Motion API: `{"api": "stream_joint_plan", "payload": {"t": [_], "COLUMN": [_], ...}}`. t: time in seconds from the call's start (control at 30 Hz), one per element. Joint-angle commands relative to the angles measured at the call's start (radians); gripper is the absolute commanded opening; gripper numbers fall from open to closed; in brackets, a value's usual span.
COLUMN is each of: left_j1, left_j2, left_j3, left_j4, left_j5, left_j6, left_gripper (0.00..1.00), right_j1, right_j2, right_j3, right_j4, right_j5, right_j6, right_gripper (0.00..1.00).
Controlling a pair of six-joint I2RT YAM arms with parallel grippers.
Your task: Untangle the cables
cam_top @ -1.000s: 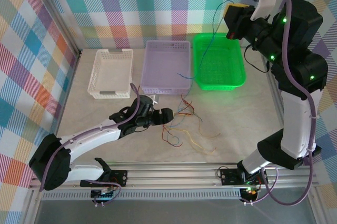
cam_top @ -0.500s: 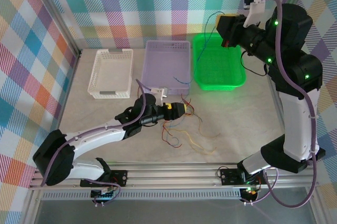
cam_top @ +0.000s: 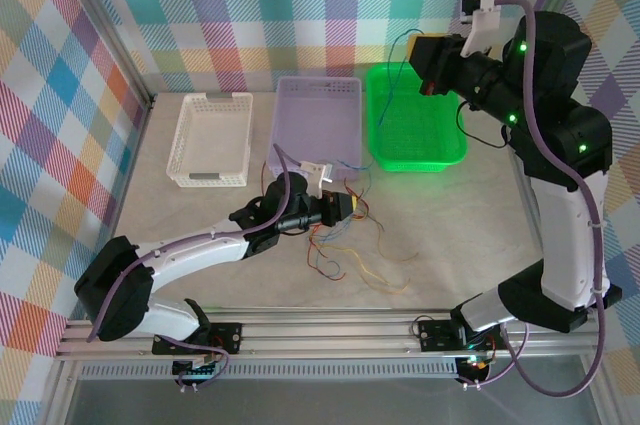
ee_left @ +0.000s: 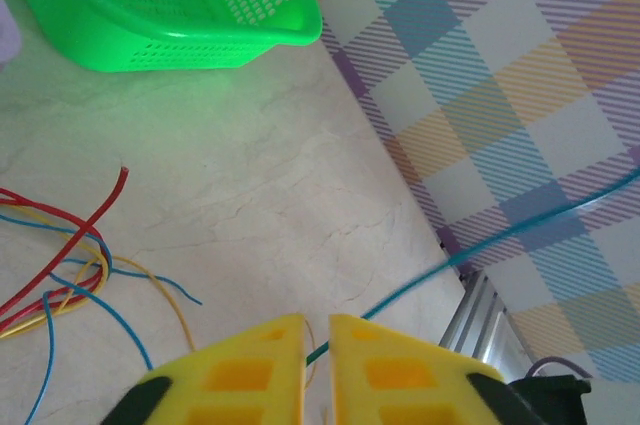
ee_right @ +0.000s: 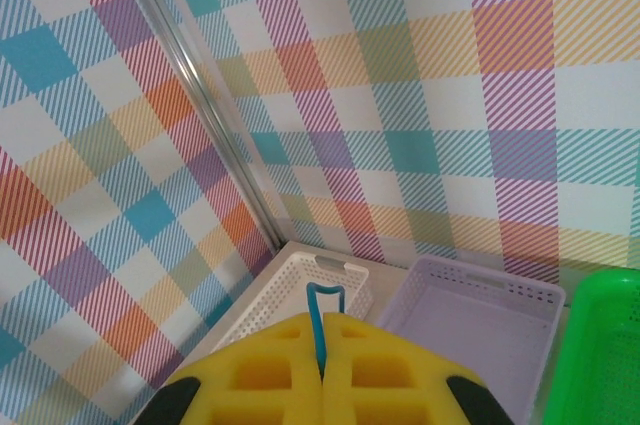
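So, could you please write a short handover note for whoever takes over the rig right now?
The left gripper is shut low over the table, apparently pinching a teal cable.
The right gripper is shut on a blue cable, raised near the green basket.
The other cables lie tangled on the table before the purple basket.
Done: one strand lifted.
Left: separate the rest.

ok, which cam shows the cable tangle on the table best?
Top external: whole cable tangle, spread by the left gripper. Left wrist catches red, yellow and blue strands at its left edge; right wrist has one blue cable pinched in the right gripper.
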Motion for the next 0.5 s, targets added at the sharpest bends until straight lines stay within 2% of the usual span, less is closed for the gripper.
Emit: {"api": "stream_joint_plan", "payload": {"t": [0.0, 0.07, 0.27, 0.4, 0.47], "left_j1": [-0.009, -0.01, -0.008, -0.01, -0.009], "left_j2": [-0.002, -0.008, -0.027, -0.043, -0.053], "left_j3": [-0.002, -0.023, -0.076, -0.101, -0.105], "left_j4": [-0.024, -0.029, -0.048, -0.032, -0.015], "left_j5": [-0.006, -0.015, -0.026, -0.016, 0.008], "left_j6": [0.03, 0.033, 0.043, 0.043, 0.042], "left_gripper": [0.03, 0.0, 0.0, 0.0, 0.19], "right_j1": [-0.003, -0.003, -0.003, -0.003, -0.003], "right_j2": [-0.042, -0.051, -0.118, -0.121, -0.116], "right_j3": [-0.001, -0.001, -0.077, -0.086, -0.088], "right_j4": [0.037, 0.04, 0.112, 0.12, 0.114], "right_j5": [0.053, 0.091, 0.232, 0.214, 0.194], "right_j6": [-0.002, -0.004, -0.013, -0.014, -0.009], "right_gripper": [0.0, 0.0, 0.0, 0.0, 0.0]}}
